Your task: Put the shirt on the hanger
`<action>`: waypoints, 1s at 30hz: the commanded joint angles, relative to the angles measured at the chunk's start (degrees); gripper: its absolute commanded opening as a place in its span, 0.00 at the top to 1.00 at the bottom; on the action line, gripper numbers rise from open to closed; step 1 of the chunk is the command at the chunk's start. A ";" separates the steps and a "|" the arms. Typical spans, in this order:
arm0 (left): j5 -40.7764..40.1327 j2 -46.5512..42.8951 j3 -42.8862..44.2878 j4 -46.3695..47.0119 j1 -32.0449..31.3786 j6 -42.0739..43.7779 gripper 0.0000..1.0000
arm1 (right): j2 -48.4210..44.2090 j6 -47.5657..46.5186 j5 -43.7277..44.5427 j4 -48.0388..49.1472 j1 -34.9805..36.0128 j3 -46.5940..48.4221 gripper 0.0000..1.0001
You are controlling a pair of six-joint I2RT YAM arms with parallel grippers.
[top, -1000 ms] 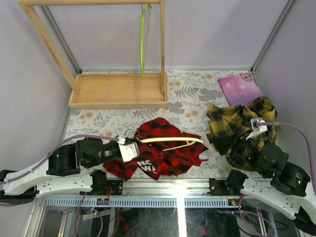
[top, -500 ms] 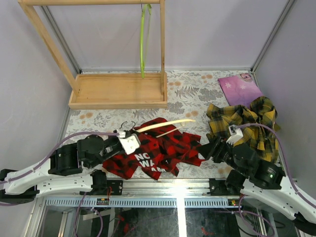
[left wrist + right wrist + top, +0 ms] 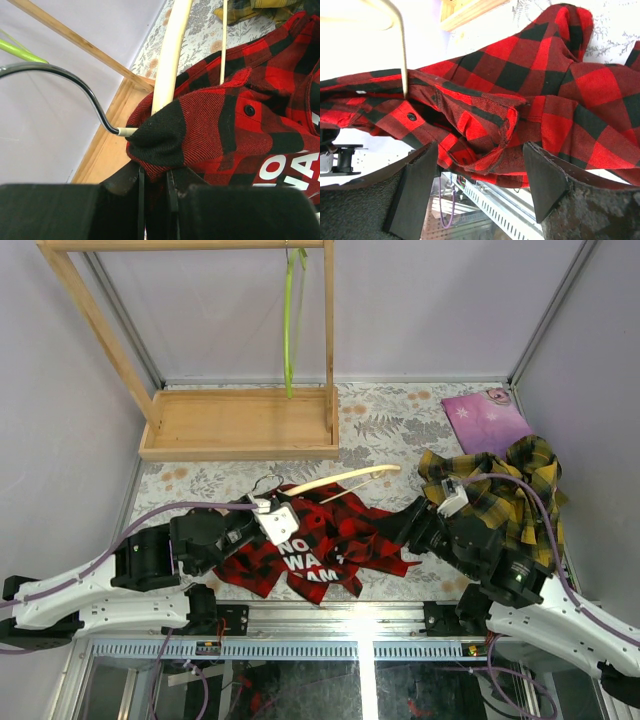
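The red-and-black plaid shirt point(image 3: 330, 540) lies crumpled at the table's near middle, white lettering up. The cream hanger point(image 3: 345, 480) is raised over its far edge, hook point(image 3: 265, 483) to the left. My left gripper point(image 3: 268, 518) is shut at the hanger's neck with shirt cloth point(image 3: 200, 120) pinched along; the left wrist view shows the hanger arm point(image 3: 170, 60) and the metal hook point(image 3: 55, 70) coming out of the cloth. My right gripper point(image 3: 402, 525) is open at the shirt's right edge. In the right wrist view a shirt fold point(image 3: 495, 145) lies between its fingers point(image 3: 415, 185), and the thin bar point(image 3: 403, 55) shows at the upper left.
A wooden rack point(image 3: 240, 425) stands at the far left with a lime-green hanger point(image 3: 291, 320) on its top rail. A yellow-and-dark plaid shirt point(image 3: 500, 485) lies behind my right arm. A purple packet point(image 3: 485, 418) lies at the far right.
My left gripper has moved farther away, carrying the hanger and dragging the shirt. My right arm has swung left from the yellow shirt to the red shirt's right edge.
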 commanded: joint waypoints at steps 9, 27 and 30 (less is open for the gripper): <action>-0.74 0.01 1.65 7.03 -0.12 0.64 1.00 | 1.64 8.55 -1.21 9.64 -0.11 -5.74 0.42; 7.31 4.45 3.17 16.44 7.36 1.18 1.00 | 14.36 -11.93 7.45 4.08 -9.43 8.80 1.00; 17.72 7.90 5.71 17.76 16.51 0.92 1.00 | 19.70 -15.63 -9.84 7.01 -23.22 12.70 1.00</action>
